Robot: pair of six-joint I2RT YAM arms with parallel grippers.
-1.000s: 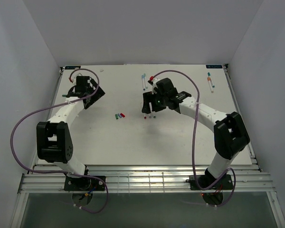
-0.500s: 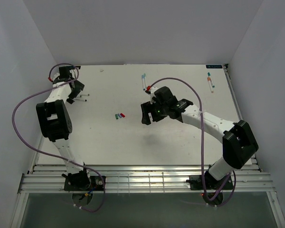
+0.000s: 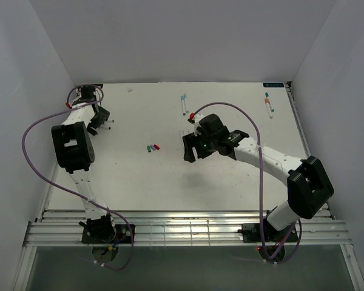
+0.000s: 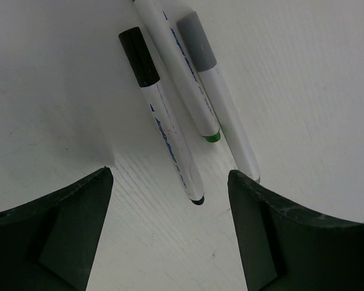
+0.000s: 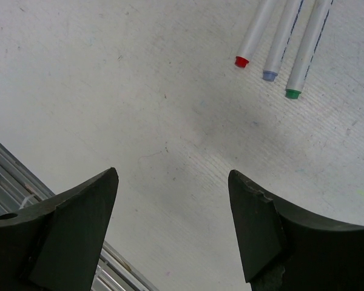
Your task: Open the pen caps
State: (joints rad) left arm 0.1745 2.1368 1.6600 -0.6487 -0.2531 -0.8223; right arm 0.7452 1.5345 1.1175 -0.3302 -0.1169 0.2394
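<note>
Left tool (image 4: pixel 168 185) apart | right tool (image 5: pixel 173 176) apart | matte white surface (image 5: pixel 109 91) | cylindrical black cap (image 4: pixel 139 57) seen only by left wrist

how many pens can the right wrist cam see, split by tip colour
red-tipped pen: 1
blue-tipped pen: 1
green-tipped pen: 1
total: 3

Blue print on pen barrels (image 4: pixel 168 134), illegible.
</note>
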